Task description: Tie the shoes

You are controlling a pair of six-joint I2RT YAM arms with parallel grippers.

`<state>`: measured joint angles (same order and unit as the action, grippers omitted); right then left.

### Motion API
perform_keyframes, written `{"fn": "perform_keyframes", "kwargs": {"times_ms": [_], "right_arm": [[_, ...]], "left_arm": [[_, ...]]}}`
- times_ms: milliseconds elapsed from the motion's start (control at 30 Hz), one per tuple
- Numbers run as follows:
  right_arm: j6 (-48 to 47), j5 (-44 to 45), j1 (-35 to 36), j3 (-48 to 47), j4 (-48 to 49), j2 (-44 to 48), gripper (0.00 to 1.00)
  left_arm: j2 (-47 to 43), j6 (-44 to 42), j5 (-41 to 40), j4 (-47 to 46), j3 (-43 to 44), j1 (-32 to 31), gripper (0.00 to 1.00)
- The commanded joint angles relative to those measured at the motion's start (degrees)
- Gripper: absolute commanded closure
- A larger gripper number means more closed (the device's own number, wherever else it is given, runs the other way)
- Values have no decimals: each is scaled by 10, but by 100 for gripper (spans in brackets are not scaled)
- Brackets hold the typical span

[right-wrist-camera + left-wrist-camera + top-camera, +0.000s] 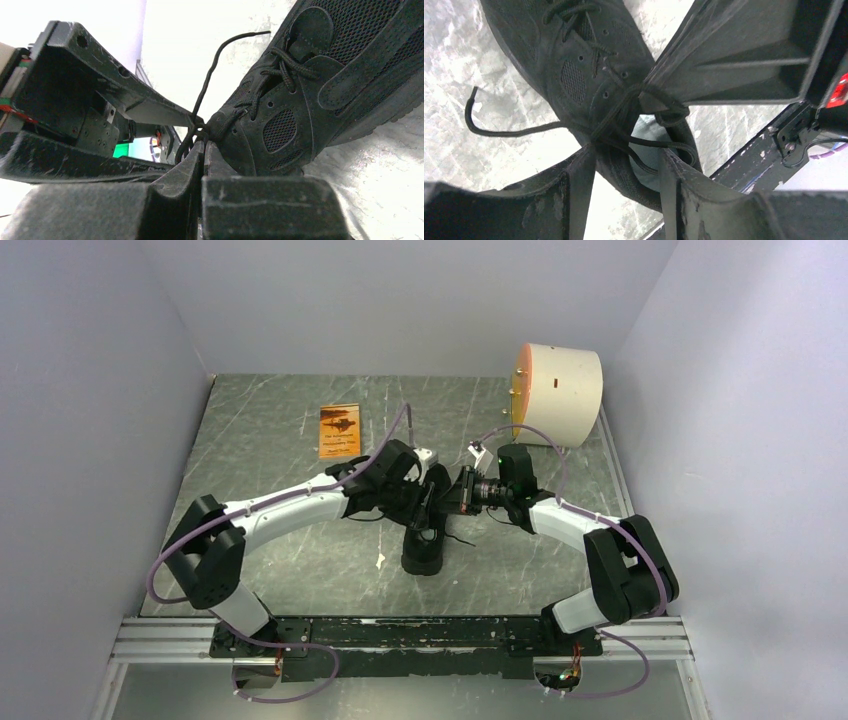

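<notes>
The black knit shoe (423, 552) stands on the marbled table between my two arms. It also shows in the left wrist view (574, 65) and the right wrist view (300, 100). My left gripper (428, 505) is open. In the left wrist view its jaws (628, 150) straddle the shoe's collar and two lace strands (644, 145) above the pale insole. My right gripper (447, 498) is shut on the laces at the top eyelets (204, 143), and it shows in the left wrist view (649, 100) pinching the crossing. One free lace end (499, 132) trails over the table.
A white cylinder with an orange face (560, 392) stands at the back right. An orange card (339, 430) lies at the back middle. A small white scrap (380, 560) lies left of the shoe. A metal rail (400, 635) runs along the near edge. Grey walls enclose three sides.
</notes>
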<state>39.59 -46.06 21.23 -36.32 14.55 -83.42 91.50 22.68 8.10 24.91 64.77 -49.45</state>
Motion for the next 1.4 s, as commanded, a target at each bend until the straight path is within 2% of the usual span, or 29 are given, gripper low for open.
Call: {"fn": "perform_keyframes", "kwargs": {"times_ms": [0, 100, 533, 767, 933, 1033, 1167, 1333, 1367], "right_arm": [[-8, -6, 2, -13, 4, -8, 100], [-9, -5, 2, -13, 3, -6, 100], [-9, 3, 5, -21, -7, -2, 100], [16, 16, 23, -25, 0, 8, 100], [27, 28, 42, -26, 7, 4, 100], [30, 39, 42, -25, -1, 7, 100], [18, 56, 42, -29, -23, 20, 100], [11, 60, 42, -29, -36, 26, 100], [13, 59, 42, -28, -34, 26, 100]], "left_arm": [[9, -7, -6, -5, 42, -8, 45], [6, -10, -12, -8, 46, -12, 48], [1, -39, -25, 38, 63, -11, 94], [-53, -74, 20, 53, 33, 10, 95], [-56, -99, 52, 60, 29, 41, 95], [-38, -127, 42, 92, 42, 49, 85], [-35, -139, 44, 109, 52, 52, 56], [-63, -109, 69, 87, 43, 53, 42], [-66, -100, 81, 78, 39, 53, 36]]}}
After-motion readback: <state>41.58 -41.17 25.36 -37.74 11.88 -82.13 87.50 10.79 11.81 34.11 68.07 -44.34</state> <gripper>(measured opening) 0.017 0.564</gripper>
